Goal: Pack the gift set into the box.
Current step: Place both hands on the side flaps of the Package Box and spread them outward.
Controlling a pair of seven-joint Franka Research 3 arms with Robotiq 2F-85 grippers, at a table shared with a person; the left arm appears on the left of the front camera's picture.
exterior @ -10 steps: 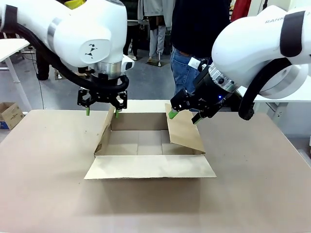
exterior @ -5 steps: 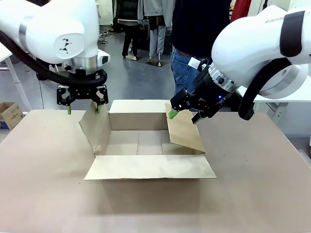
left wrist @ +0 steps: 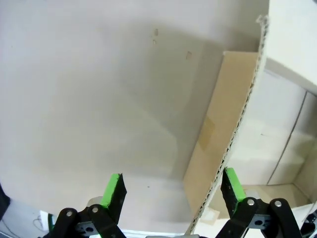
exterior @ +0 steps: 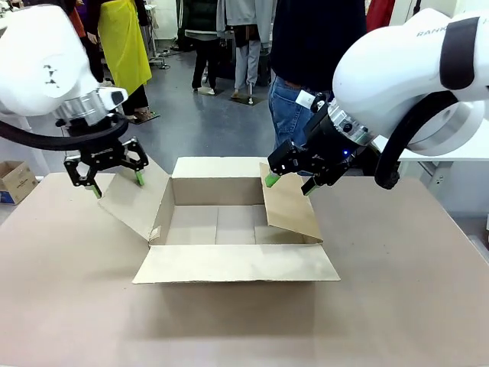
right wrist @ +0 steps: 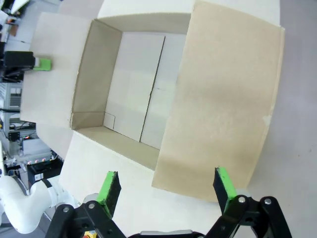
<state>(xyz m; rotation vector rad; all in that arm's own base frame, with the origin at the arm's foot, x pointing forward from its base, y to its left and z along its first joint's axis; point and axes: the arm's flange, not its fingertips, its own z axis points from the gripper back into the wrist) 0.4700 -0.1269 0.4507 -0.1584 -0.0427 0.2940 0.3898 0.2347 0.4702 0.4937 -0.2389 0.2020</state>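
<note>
Left claw (exterior: 118,186) swung outward, box (exterior: 218,191) flap (exterior: 134,202) splayed wider, right claw (exterior: 289,186) beside opposite flap (exterior: 294,210), both agape, empty

One large, shallow, brown corrugated cardboard carton (exterior: 218,191) sits on the one pale brown desk (exterior: 397,290). The carton has four flaps: left flap (exterior: 131,200), right flap (exterior: 292,208), near flap (exterior: 237,264) and far flap (exterior: 218,166). Two white robot arms come in, the left arm (exterior: 38,69) on the carton's left and the right arm (exterior: 397,69) on its right. That makes two black pincers, the left pincer (exterior: 118,186) and the right pincer (exterior: 290,185), each with two green pads (exterior: 270,180), four in all. One small printed cardboard box (exterior: 15,181) lies far left of the carton. One person in jeans (exterior: 313,38) stands just behind the carton.
</note>
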